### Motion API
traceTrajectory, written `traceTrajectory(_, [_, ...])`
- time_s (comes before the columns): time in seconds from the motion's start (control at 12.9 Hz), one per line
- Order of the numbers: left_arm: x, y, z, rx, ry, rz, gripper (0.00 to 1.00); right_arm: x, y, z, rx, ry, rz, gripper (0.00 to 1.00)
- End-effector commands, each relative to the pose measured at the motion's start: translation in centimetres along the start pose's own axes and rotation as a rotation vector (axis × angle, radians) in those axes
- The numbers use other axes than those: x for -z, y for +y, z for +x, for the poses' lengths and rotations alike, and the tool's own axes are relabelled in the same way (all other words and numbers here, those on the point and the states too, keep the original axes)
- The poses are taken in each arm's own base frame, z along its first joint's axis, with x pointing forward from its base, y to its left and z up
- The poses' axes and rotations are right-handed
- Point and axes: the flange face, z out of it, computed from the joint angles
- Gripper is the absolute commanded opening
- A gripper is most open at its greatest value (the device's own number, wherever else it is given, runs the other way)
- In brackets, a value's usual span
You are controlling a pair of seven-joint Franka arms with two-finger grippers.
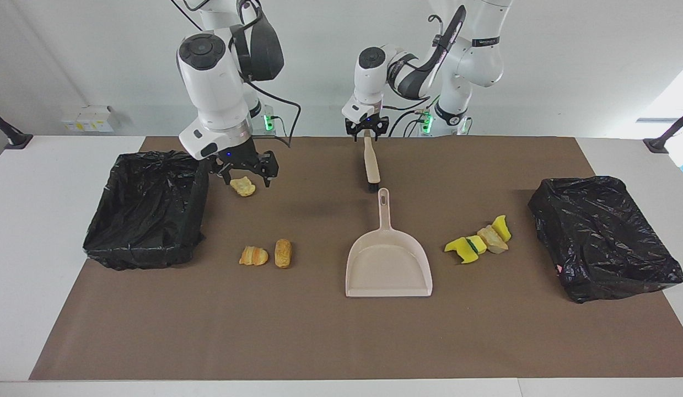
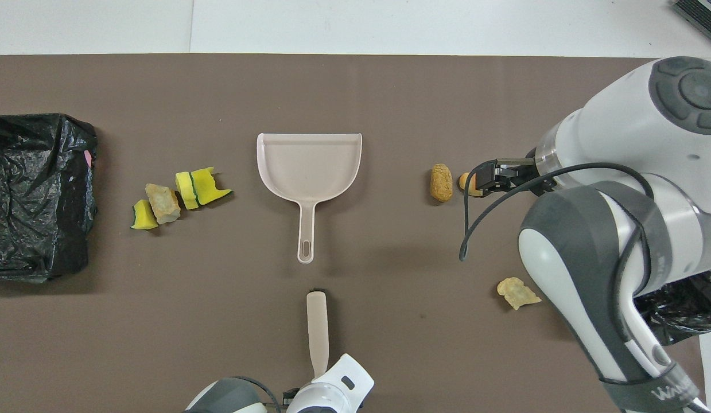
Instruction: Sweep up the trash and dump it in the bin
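The trash lies in two groups on the brown mat. Yellow-green sponge pieces and a beige chunk point(image 1: 479, 241) point(image 2: 180, 195) sit beside the dustpan point(image 1: 389, 264) point(image 2: 309, 166). Toward the right arm's end are a brown lump point(image 1: 283, 253) point(image 2: 441, 182), an orange lump point(image 1: 253, 256) and a pale scrap point(image 1: 242, 187) point(image 2: 517, 293). My right gripper point(image 1: 246, 175) hangs open over the orange lump. My left gripper point(image 1: 366, 131) is closing on the handle end of the beige brush point(image 1: 370, 162) point(image 2: 317, 330), which lies on the mat.
A second black-bagged bin point(image 1: 603, 237) point(image 2: 34, 195) stands at the left arm's end of the mat. In the overhead view the right arm covers much of the near bin point(image 2: 676, 310) and part of the orange lump. White table borders the mat.
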Motion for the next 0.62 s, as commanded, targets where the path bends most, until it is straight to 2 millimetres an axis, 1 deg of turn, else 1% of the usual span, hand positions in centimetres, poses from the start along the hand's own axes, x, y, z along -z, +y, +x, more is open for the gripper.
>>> traceTrajectory(0.0, [1.2,-0.3,0.3,-0.043,-0.041,0.025,0.21,-0.1,0.2,-0.1,-0.019,0.008,0.002,1.00])
traceTrajectory(0.08, [1.3,-0.4,0.4,-0.049,-0.041,0.025,0.13,-0.1,0.1,-0.2,-0.018,0.008,0.002,1.00])
traceTrajectory(0.15, [1.3,-0.9,1.0,-0.038,-0.046,0.030,0.00,-0.2,0.1,-0.1,-0.019,0.007,0.002,1.00])
traceTrajectory(0.23, [1.3,-1.3,1.3,-0.025,-0.055,0.039,0.00,-0.3,0.1,-0.2,-0.020,0.005,0.002,1.00])
traceTrajectory(0.31, [2.0,-2.3,2.2,0.001,-0.062,0.039,0.00,-0.6,-0.9,-0.7,-0.001,-0.001,0.000,1.00])
traceTrajectory(0.39, [3.9,-3.7,3.8,0.047,-0.084,0.044,0.00,-0.8,-1.9,-1.0,0.017,-0.001,0.000,1.00])
traceTrajectory(0.54, [8.3,-7.2,6.3,0.038,-0.154,0.063,0.00,-1.6,-4.1,-1.5,0.056,0.002,0.039,1.00])
